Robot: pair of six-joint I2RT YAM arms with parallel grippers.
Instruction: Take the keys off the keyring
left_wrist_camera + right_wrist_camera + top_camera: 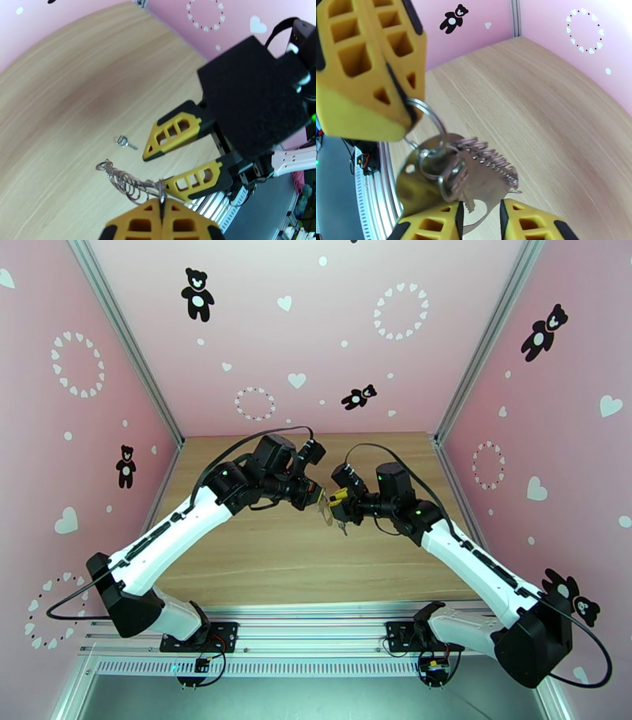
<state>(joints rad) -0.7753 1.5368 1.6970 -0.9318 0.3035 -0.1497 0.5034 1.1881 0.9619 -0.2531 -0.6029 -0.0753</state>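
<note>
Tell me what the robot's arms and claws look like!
The left arm and the right arm both have white shells, black joints and a small green light. A thin black cable loops along each arm. The left claw and the right claw each have two chunky yellow fingers with cut-out holes and black edges.

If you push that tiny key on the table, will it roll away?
Probably not: the key lies flat, so it would likely slide over the smooth table. It looks light and thin, so pinching it up may be tricky.
</note>
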